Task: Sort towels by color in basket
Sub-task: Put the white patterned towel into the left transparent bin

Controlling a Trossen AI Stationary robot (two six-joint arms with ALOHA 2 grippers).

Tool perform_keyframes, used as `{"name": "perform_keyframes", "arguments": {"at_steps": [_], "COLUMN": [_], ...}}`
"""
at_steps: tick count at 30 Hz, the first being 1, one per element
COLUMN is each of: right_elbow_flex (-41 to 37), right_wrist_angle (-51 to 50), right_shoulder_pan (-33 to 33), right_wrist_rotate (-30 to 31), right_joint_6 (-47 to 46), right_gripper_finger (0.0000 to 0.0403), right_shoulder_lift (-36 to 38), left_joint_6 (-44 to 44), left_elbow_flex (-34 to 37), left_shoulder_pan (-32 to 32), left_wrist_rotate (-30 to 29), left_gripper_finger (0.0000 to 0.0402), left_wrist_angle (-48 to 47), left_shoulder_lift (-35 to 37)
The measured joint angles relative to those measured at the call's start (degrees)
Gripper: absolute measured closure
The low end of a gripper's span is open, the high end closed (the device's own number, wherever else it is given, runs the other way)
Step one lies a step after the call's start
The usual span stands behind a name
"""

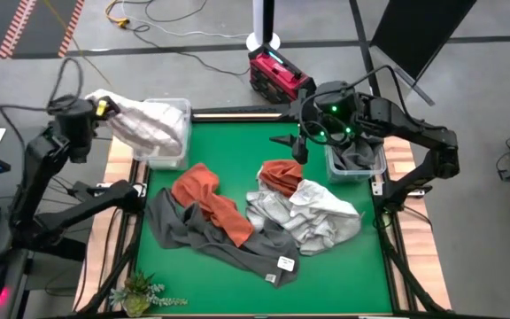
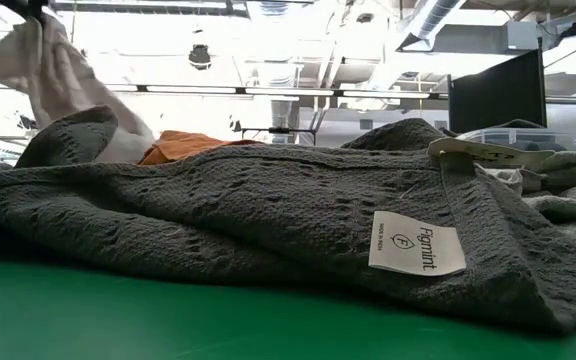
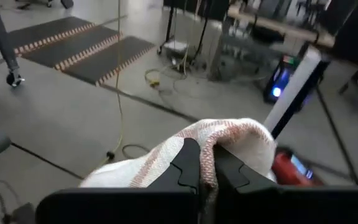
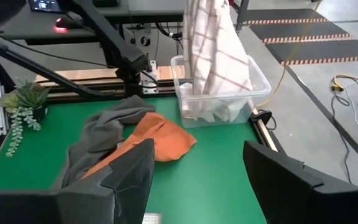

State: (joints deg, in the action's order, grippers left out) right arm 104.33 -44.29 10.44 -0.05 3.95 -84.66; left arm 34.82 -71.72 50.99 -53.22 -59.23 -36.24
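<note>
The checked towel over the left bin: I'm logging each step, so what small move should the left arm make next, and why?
Probably lower and release. The left gripper is shut on the checked towel, whose lower part already hangs into the clear bin. Opening the jaws there should drop it onto the white towels inside.

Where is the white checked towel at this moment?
In the high view the white checked towel hangs from the left gripper over the clear bin at the table's far left corner.
</note>
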Motion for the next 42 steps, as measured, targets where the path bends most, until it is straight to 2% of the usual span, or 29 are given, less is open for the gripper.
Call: {"name": "perform_keyframes", "arguments": {"at_steps": [4,8,12,17,25,32,42], "right_elbow_flex": [0.0,0.0,0.0,0.0,0.0,0.0,0.0], "right_wrist_angle": [0.41,1.34,2.17,2.83,2.75,2.75,2.75], "right_shoulder_pan": [0.55,1.35,1.79,1.58,-0.43,-1.08,-1.84], "right_wrist_rotate": [0.02,0.02,0.02,0.0,0.01,0.02,0.02], "right_joint_6": [0.39,0.87,1.0,0.77,-0.9,-0.98,-2.47], "right_gripper_finger": [0.0127,0.0127,0.0127,0.0127,0.0127,0.0127,0.0127], "right_shoulder_lift": [0.0,0.0,0.0,0.0,0.0,0.0,0.0], "left_joint_6": [-3.24,-6.85,-6.55,-5.78,2.33,12.93,22.45], "left_elbow_flex": [0.0,0.0,0.52,7.12,21.02,34.02,36.11], "left_shoulder_pan": [-0.01,-0.01,-0.02,-0.52,-0.14,2.13,4.69], "left_wrist_rotate": [2.24,14.19,26.91,36.03,39.64,45.93,45.3], "left_gripper_finger": [0.0396,0.0398,0.0398,0.0399,0.0399,0.0399,0.0398], "left_wrist_angle": [2.62,4.8,5.43,17.07,30.08,43.75,53.55], "left_shoulder_lift": [0.85,-1.74,-6.95,-10.54,-11.18,-12.21,-15.47]}}
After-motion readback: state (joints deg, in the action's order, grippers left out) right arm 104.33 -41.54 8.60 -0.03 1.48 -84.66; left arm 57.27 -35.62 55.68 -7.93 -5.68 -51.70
